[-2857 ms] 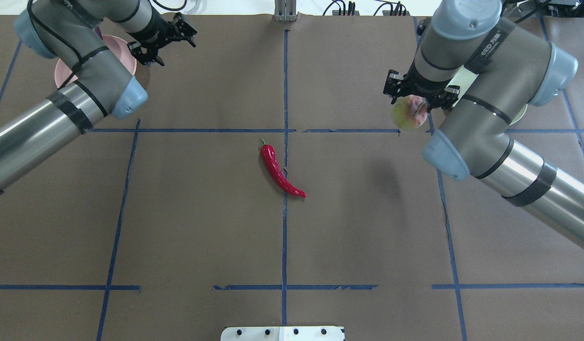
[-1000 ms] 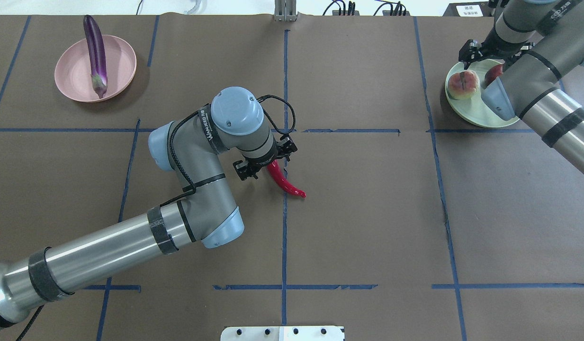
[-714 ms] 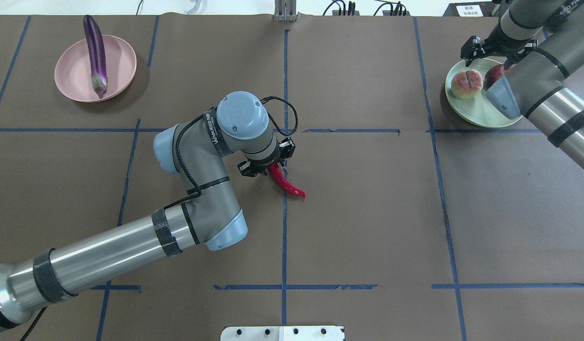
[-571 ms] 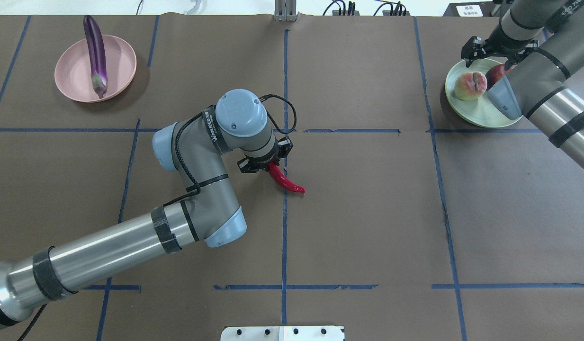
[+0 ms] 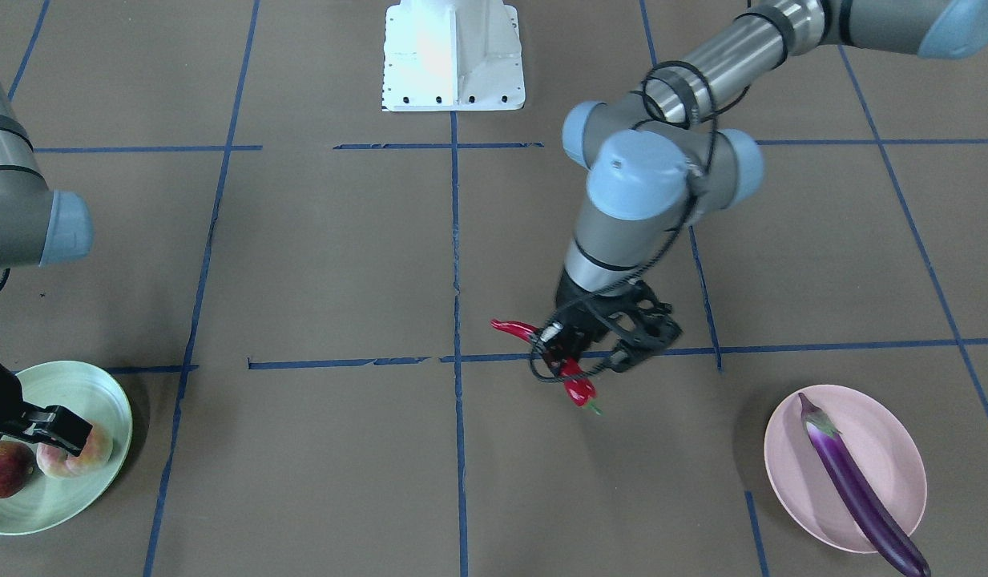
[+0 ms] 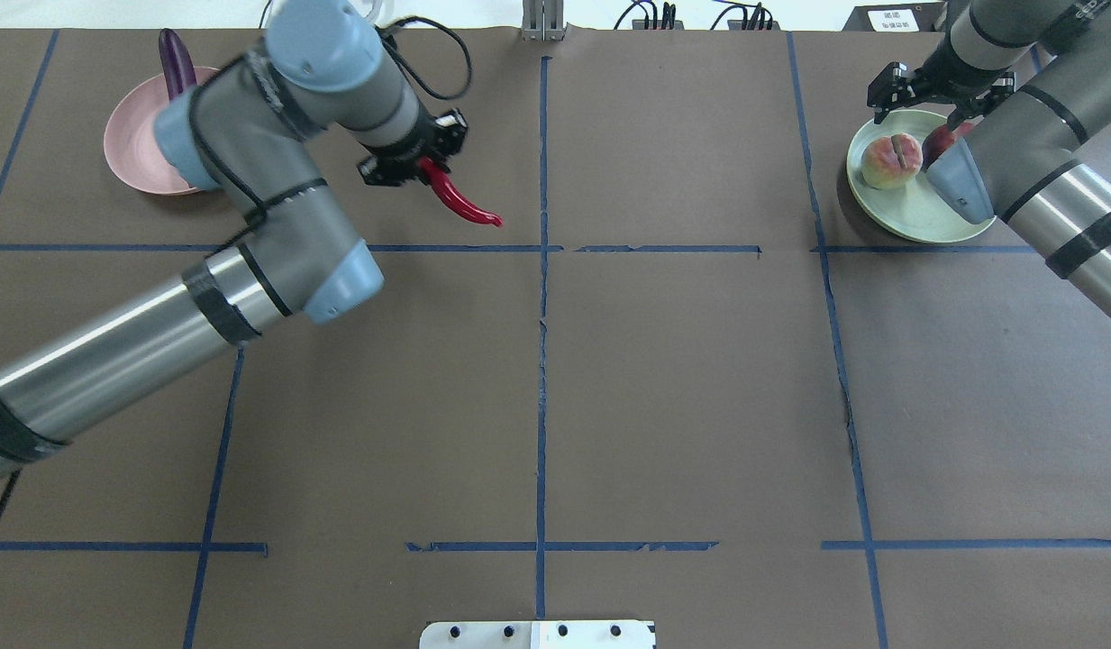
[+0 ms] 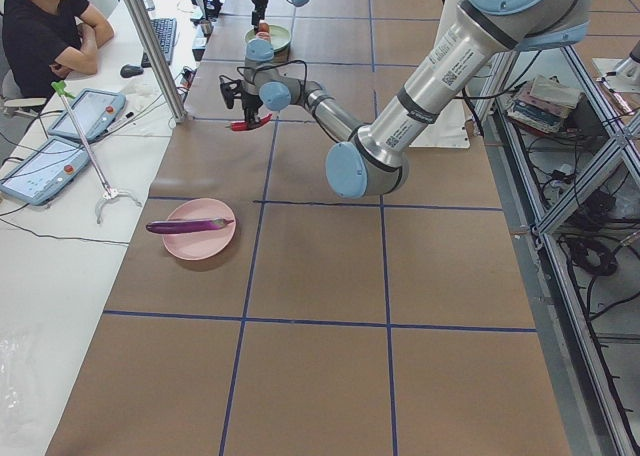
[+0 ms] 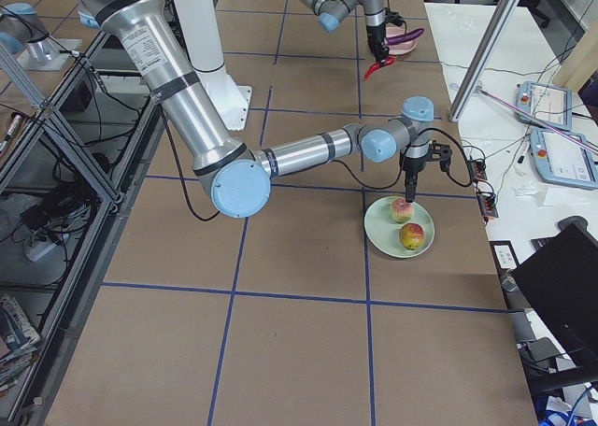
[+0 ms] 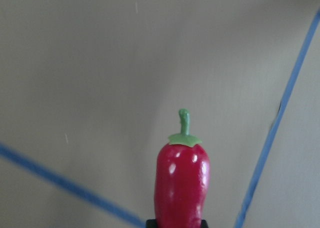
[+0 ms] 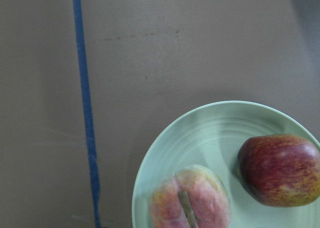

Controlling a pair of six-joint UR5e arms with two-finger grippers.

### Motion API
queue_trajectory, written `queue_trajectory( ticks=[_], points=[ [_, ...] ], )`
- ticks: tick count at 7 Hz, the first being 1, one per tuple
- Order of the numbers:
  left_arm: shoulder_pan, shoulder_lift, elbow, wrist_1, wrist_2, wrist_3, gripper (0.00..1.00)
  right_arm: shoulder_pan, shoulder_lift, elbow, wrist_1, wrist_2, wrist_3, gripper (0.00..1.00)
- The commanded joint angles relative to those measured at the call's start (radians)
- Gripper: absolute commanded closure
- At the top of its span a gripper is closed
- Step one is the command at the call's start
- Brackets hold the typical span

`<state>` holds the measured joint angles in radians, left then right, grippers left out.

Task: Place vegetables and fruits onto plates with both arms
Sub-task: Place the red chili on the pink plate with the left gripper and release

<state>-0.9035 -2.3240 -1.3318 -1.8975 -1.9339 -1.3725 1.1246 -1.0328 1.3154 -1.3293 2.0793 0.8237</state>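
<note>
My left gripper (image 6: 413, 160) is shut on the red chili pepper (image 6: 463, 204) and holds it above the table, right of the pink plate (image 6: 132, 158). The chili also shows in the front view (image 5: 578, 390) and the left wrist view (image 9: 182, 183), stem forward. The purple eggplant (image 5: 854, 479) lies on the pink plate (image 5: 786, 473); overhead my left arm hides most of it. My right gripper (image 6: 935, 95) is open above the far edge of the green plate (image 6: 915, 221). That plate holds the peach (image 6: 891, 160) and the apple-like fruit (image 10: 280, 170).
The white base block (image 5: 453, 56) stands at the robot's edge. Blue tape lines (image 6: 541, 361) cross the brown table cover. Cables and a metal post (image 6: 541, 22) line the far edge. An operator (image 7: 40, 26) sits at a side desk with tablets.
My left gripper closed on the chili at the table's middle, lifted it and carried it far-left toward the pink plate. My right gripper let go of the peach and stays above the green plate.
</note>
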Motion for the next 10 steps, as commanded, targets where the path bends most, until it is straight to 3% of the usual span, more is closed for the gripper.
queue_trajectory(
  ticks=[1, 3, 5, 6, 7, 9, 10],
  points=[
    [-0.179, 0.087, 0.108, -0.012, -0.040, 0.397, 1.00, 0.015, -0.019, 0.076, 0.001, 0.108, 0.002, 0.00],
    [-0.270, 0.087, 0.326, -0.166, -0.085, 0.497, 1.00, 0.014, -0.030, 0.097, 0.002, 0.110, 0.003, 0.00],
    [-0.290, 0.091, 0.408, -0.187, -0.086, 0.581, 0.98, 0.014, -0.033, 0.105, 0.002, 0.107, 0.008, 0.00],
    [-0.290, 0.092, 0.433, -0.198, -0.086, 0.581, 0.84, 0.014, -0.035, 0.102, 0.002, 0.105, 0.003, 0.00],
    [-0.285, 0.092, 0.433, -0.201, -0.086, 0.578, 0.01, 0.014, -0.039, 0.102, 0.002, 0.105, 0.002, 0.00],
    [-0.284, 0.091, 0.424, -0.202, -0.088, 0.569, 0.00, 0.015, -0.044, 0.107, 0.002, 0.108, 0.000, 0.00],
    [-0.285, 0.094, 0.401, -0.201, -0.143, 0.570, 0.00, 0.032, -0.090, 0.155, 0.001, 0.117, -0.012, 0.00]
  ],
)
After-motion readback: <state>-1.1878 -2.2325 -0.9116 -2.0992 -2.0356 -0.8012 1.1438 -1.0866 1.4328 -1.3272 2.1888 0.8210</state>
